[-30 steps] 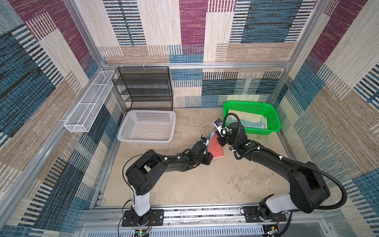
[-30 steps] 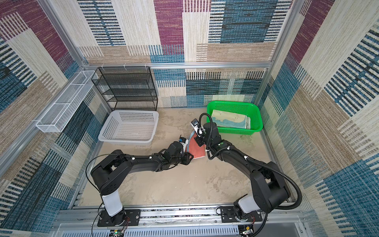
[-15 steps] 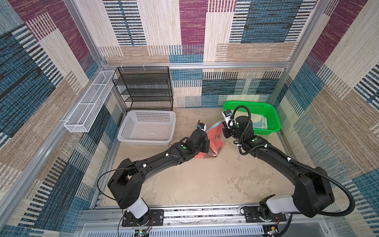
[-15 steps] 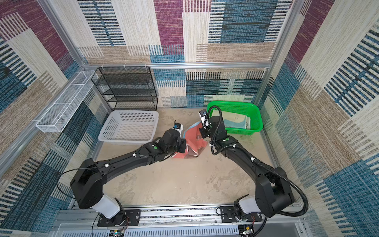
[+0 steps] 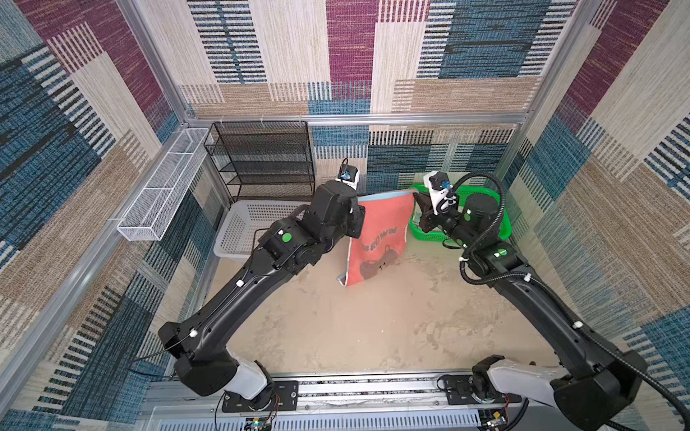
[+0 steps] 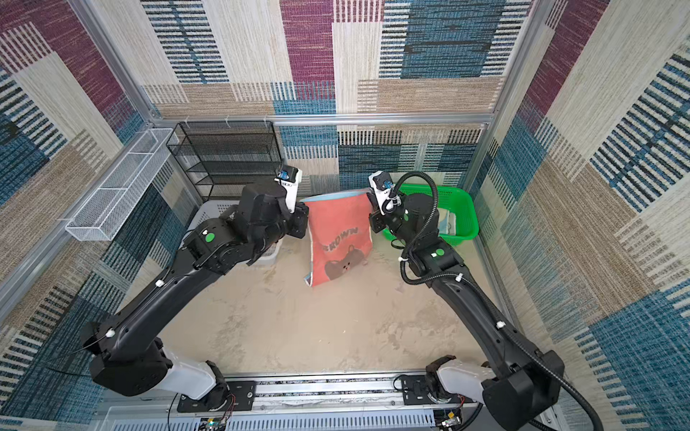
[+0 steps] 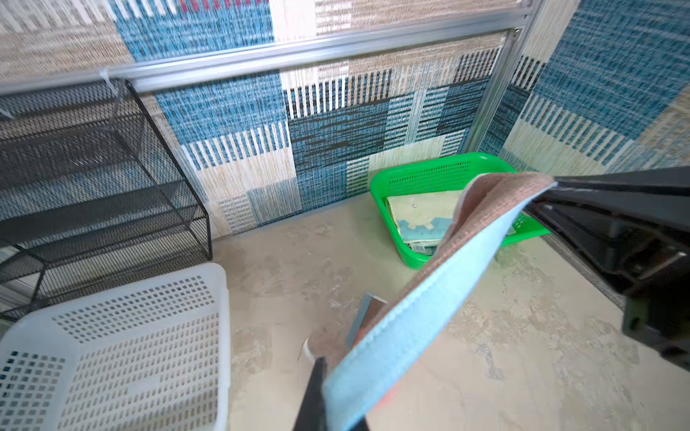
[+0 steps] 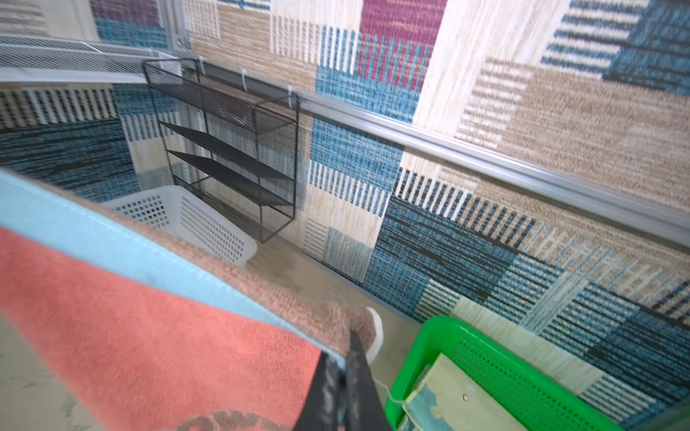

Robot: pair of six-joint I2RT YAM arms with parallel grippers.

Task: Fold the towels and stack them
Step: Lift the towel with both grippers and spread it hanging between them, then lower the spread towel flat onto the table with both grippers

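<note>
Sandy brown is the table (image 5: 354,328), and it is bare at the front between the two black arms. Further back, the left arm stands in front of the white basket (image 5: 242,227) and covers a good part of it in both top views. The right arm covers part of the green basket (image 6: 465,209), which has a folded towel (image 7: 422,216) inside, cream with a teal patch. Behind the white basket a black wire shelf (image 5: 265,164) stands against the back wall, and a white wire tray (image 5: 160,194) hangs on the side wall. The towel (image 6: 339,239) hangs in the air over the middle of the table, between the two baskets. The left gripper (image 7: 334,410) is pinched tight on one top corner and the right gripper (image 8: 349,347) is pinched tight on the other, with the top edge stretched between them. The towel is orange-red with a light blue edge, the word BROWN in brown letters and a dark bear face under it. Its back side looks brownish. In both top views the left gripper's fingers hide behind its own wrist. Both wrist views are blurry up close. I cannot tell if the towel's low corner touches the table, or what lies under the folded towel.
</note>
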